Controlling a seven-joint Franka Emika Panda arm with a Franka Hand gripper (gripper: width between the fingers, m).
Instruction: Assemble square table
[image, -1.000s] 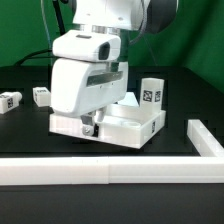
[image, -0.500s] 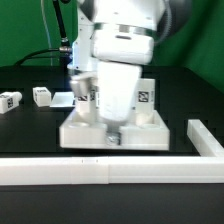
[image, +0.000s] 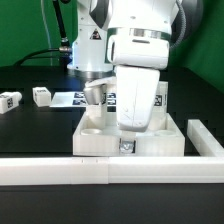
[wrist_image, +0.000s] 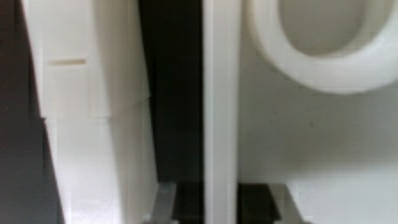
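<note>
- Fingers (wrist_image: 175, 206) nearly closed, pinching the thin raised rim of the square table top (image: 100, 140).
- Gripper (image: 126, 146) points straight down at the top's front edge, the side facing the barrier wall (image: 60, 172).
- Top lies flat, just beside the wall.
- A loose leg (image: 41, 95) and a second leg (image: 8, 99) sit well apart from it, at the exterior view's left.
</note>
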